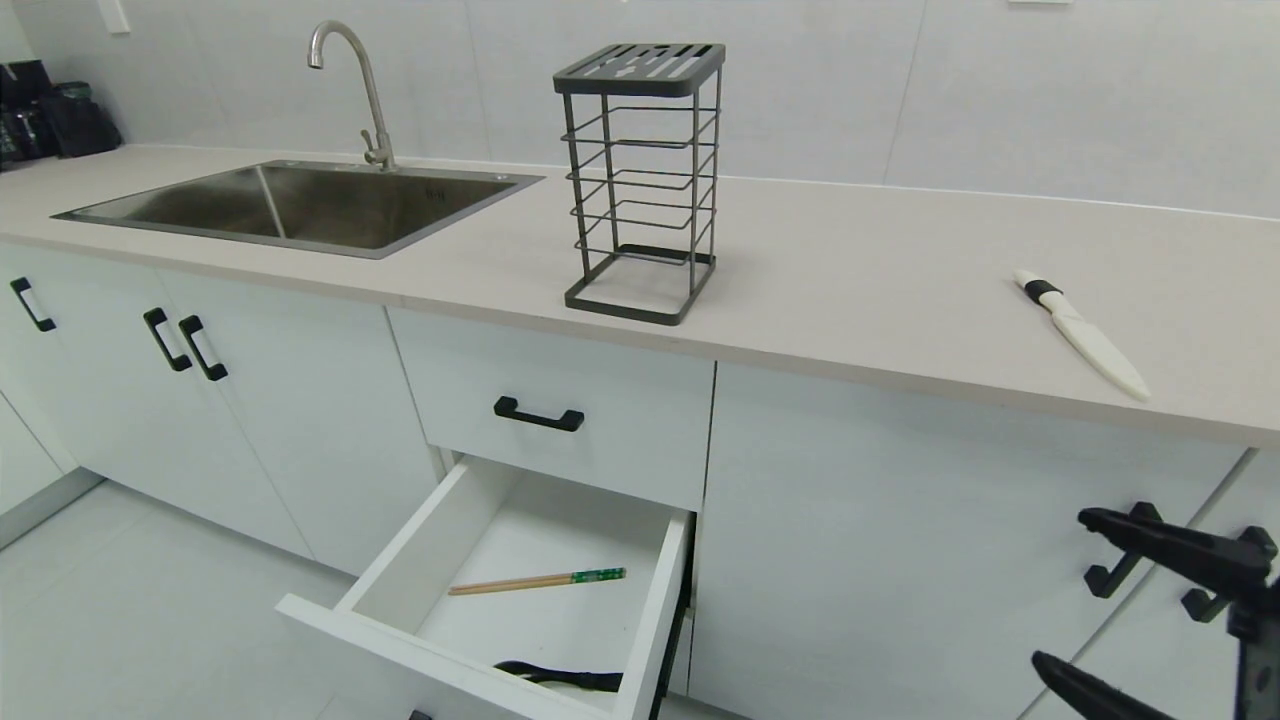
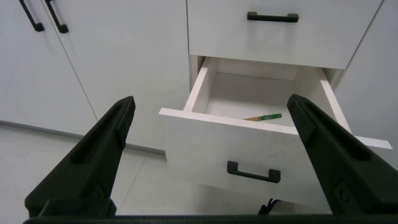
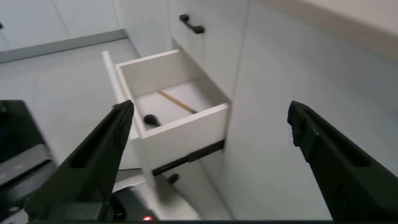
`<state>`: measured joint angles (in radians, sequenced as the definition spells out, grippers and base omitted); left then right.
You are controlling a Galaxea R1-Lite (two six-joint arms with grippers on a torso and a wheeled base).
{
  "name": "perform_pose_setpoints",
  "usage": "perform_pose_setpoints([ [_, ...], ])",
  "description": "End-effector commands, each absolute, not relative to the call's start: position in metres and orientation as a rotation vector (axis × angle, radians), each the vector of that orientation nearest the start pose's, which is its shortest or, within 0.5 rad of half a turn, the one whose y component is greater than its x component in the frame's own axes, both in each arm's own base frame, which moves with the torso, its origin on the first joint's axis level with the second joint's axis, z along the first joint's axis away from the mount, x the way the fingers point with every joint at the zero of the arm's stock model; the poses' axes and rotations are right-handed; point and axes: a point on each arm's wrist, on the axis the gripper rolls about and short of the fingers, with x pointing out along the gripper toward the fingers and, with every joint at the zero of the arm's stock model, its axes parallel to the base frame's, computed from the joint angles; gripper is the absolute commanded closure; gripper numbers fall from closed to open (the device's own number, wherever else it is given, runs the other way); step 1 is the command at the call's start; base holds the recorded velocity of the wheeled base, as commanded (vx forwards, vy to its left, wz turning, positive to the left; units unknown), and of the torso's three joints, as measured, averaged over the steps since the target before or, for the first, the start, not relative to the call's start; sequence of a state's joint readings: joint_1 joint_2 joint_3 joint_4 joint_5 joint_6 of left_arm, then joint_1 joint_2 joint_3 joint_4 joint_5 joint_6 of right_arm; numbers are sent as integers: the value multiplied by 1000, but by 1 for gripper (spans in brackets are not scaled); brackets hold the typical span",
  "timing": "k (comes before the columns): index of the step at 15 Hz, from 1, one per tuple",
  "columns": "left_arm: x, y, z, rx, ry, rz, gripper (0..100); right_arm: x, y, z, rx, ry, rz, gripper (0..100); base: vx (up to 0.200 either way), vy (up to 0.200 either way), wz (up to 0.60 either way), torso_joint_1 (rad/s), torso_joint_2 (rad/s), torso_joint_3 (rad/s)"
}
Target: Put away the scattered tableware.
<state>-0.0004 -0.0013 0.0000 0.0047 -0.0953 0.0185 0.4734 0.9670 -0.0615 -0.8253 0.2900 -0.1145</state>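
Nearest you, your right gripper (image 1: 1150, 620) hangs low by the cabinet fronts, jaws spread wide and empty, ready for a pick. Your left gripper (image 2: 210, 102) is just as wide, facing the white pulled-out drawer (image 1: 400, 640), which stands open to receive. Wooden chopsticks with green ends (image 1: 537, 580) lie inside. On the pale counter (image 1: 850, 280), the dark wire rack with slotted top (image 1: 640, 180) stands empty. Well to its right, the white knife with a black band (image 1: 1080, 333) lies flat, not yet stowed and probably your next target.

Head: high above open drawer (image 1: 420, 550), facing forward and down, far.
Left wrist: before drawer front, near.
Right wrist: above drawer's side, looking down.
Shared: drawer interior.
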Motion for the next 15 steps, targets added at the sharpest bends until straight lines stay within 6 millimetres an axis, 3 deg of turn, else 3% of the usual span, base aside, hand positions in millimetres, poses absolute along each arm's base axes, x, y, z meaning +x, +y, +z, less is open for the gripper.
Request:
perform_pose_setpoints([
  [1, -23, -2, 75, 18, 4, -97, 0, 64, 29, 153, -204, -92, 661, 0, 0, 0, 0, 0, 0, 0],
  [5, -23, -2, 75, 18, 4, -97, 0, 29, 14, 150, -222, -164, 549, 0, 0, 0, 0, 0, 0, 0],
  [10, -23, -2, 75, 18, 4, -95, 0, 8, 8, 169, -252, -325, 374, 0, 0, 0, 0, 0, 0, 0],
  [15, -23, -2, 75, 18, 4, -95, 0, -22, 9, 129, -284, -426, 230, 0, 0, 0, 0, 0, 0, 0],
])
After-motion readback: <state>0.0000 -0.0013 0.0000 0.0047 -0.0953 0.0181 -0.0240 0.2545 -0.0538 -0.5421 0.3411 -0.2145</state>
